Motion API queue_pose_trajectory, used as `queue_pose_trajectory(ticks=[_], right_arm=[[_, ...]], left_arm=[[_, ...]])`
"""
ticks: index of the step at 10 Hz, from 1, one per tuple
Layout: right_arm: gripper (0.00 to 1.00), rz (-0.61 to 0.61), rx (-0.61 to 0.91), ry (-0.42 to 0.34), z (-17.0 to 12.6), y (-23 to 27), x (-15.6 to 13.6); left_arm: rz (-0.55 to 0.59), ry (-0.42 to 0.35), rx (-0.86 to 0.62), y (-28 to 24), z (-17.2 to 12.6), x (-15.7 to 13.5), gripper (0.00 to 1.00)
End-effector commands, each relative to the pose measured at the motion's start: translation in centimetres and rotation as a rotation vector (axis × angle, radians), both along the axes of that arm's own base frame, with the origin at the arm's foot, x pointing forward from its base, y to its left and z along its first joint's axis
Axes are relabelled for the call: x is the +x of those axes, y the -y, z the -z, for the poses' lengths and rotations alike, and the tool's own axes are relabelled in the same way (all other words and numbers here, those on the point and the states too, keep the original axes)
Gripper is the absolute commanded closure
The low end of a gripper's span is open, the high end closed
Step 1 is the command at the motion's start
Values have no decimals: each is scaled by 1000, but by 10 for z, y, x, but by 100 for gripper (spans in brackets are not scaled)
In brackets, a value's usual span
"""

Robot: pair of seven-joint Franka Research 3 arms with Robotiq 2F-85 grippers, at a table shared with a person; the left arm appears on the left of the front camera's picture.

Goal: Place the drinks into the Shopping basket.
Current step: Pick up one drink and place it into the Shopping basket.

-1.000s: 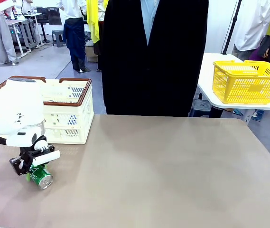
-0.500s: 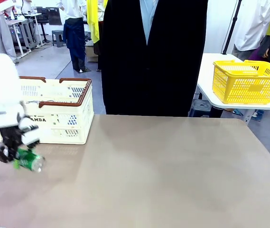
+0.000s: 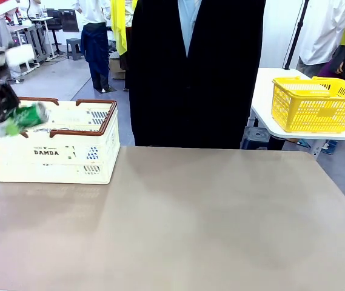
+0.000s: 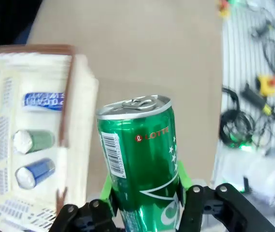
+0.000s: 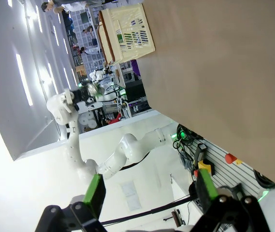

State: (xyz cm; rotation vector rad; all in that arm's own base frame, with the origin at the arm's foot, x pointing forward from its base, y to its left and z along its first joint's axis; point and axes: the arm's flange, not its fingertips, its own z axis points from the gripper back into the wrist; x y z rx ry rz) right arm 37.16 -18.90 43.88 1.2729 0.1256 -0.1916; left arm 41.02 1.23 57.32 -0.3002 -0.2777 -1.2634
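Left gripper (image 4: 144, 205) is clamped on the green can (image 4: 139, 154), holding it on its side up over the basket's (image 3: 69, 159) near-left rim, silver top aimed across the opening. Risk here: let go too near the brown rim and the can could clip it and roll off onto the worktop (image 3: 190, 218), or drop on the three drinks (image 4: 33, 157) already lying inside. The can looks clean, undented, barcode showing. Right gripper (image 5: 147, 193) hangs wide open, empty.

Beside the left claw (image 4: 144, 212), the Shopping basket (image 4: 69, 96) stands open-topped, three drinks (image 4: 33, 157) lying inside with bare floor around them. Ahead of it, bare table (image 4: 137, 53).
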Motion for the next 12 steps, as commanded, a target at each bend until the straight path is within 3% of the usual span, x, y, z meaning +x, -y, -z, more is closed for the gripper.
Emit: queue_pose_trajectory(ticks=[1, 2, 3, 4, 5, 6, 7, 8, 10, 11, 12], right_arm=[[0, -9, -5, -16, -4, 1, -2], [0, -9, -5, -16, -4, 1, -2], [0, -9, -5, -16, -4, 1, -2], [0, -9, -5, -16, -4, 1, -2], [0, -9, -5, -16, -4, 1, -2], [0, -9, -5, -16, -4, 1, -2], [0, -9, -5, -16, -4, 1, -2], [0, -9, -5, -16, -4, 1, -2], [0, -9, -5, -16, -4, 1, -2], [0, -9, -5, -16, -4, 1, -2], [0, -9, -5, -16, -4, 1, -2]], left_arm=[[-799, 19, -234, -13, -17, 59, 100], [-1061, 86, -229, -30, -31, 89, 100], [-1264, 83, -224, -47, -39, 124, 100], [-1389, 81, -205, -58, -37, 153, 100], [-1426, 11, -188, -64, -26, 177, 100], [-1435, -20, -169, -67, -16, 192, 100], [-1345, -72, -202, -69, -14, 191, 100], [-1013, -15, -152, -83, -13, 182, 100], [-1013, -15, -152, -83, -13, 182, 100], [-1133, -39, -155, -80, -1, 196, 100], [-1130, -69, -45, -73, 11, 181, 100]])
